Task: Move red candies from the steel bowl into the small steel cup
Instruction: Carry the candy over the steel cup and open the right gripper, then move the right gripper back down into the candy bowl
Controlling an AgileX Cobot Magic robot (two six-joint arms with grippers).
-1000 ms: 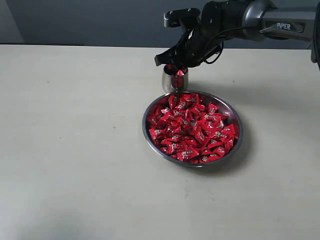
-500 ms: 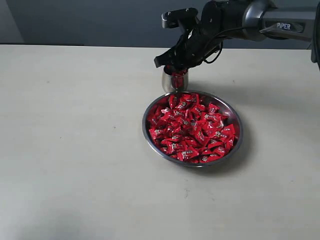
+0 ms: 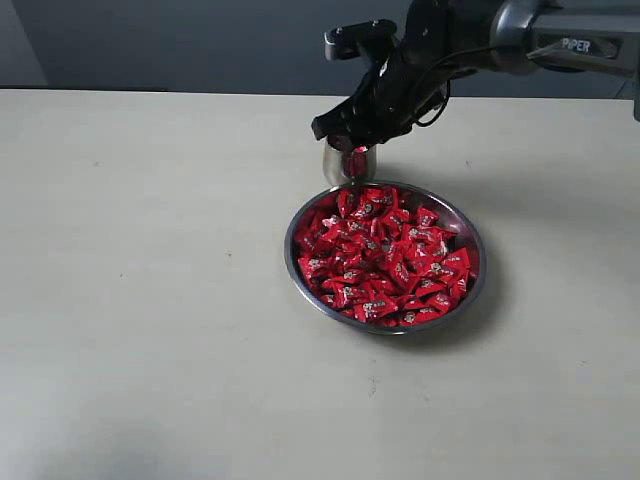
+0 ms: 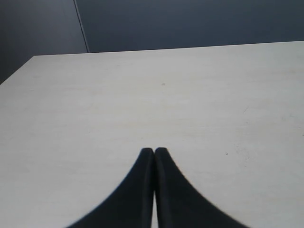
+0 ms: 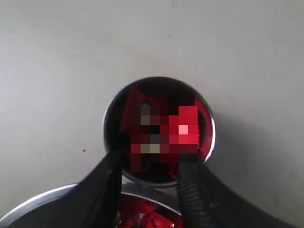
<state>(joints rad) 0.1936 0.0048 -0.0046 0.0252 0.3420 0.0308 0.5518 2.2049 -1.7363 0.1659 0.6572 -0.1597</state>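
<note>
The small steel cup (image 3: pixel 349 163) stands upright on the tabletop (image 3: pixel 150 300) just beside the far rim of the steel bowl (image 3: pixel 472 285); whether the two touch cannot be told. Having them this close likely keeps each carry short. The cup's long axis is vertical and its mouth faces straight up. The right wrist view looks almost directly down into it and shows red wrappers already inside. The right gripper (image 3: pixel 345 135) hangs directly above that mouth with its jaws apart, roughly as wide as the cup, and a red candy is visible between them. This looks like a drop position, centred so that anything let go falls inside the rim and not onto the tabletop. The bowl sits flat with its opening upward, heaped with red candies (image 3: pixel 385 255) that lie jumbled with no shared direction. The left gripper (image 4: pixel 154 151) is pressed together and empty over bare tabletop, apparently parked away from the work.
</note>
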